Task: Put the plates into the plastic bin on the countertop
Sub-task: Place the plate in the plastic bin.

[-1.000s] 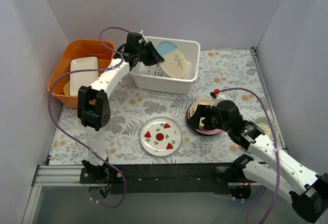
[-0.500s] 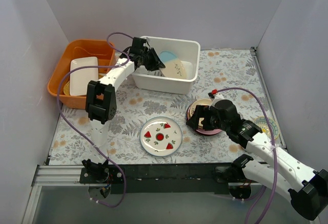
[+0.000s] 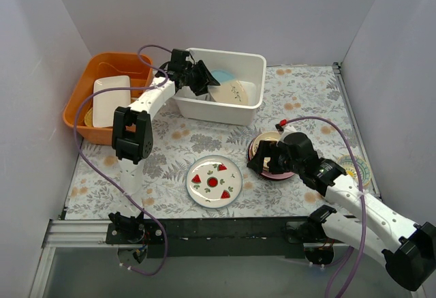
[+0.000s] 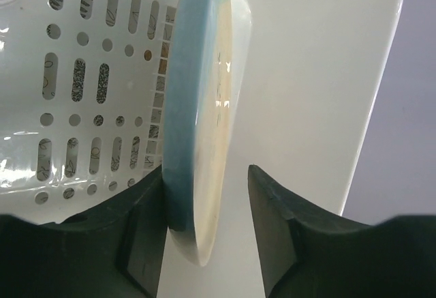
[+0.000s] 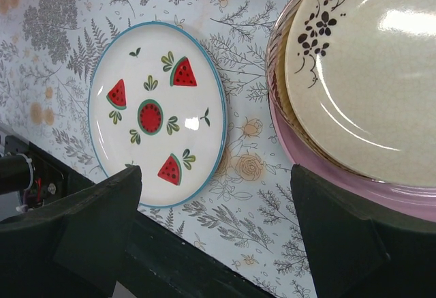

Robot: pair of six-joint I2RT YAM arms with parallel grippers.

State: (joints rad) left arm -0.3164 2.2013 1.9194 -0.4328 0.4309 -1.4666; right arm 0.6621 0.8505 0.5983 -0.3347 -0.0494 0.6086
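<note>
Leaning in the plastic bin point(image 4: 306, 107), cream-and-blue plate point(image 4: 204, 107) between the half-open jaws of the left gripper point(image 4: 206, 175), unclamped.

Overhead; two close, seemingly oblique wrist-views

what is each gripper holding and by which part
Nothing held. The left gripper straddles the cream-and-blue plate's rim, but one finger stands clear of it. The right gripper is open, empty.

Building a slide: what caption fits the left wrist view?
Left gripper loosely straddling the cream-and-blue plate, seen edge-on inside the slotted white plastic bin.
</note>
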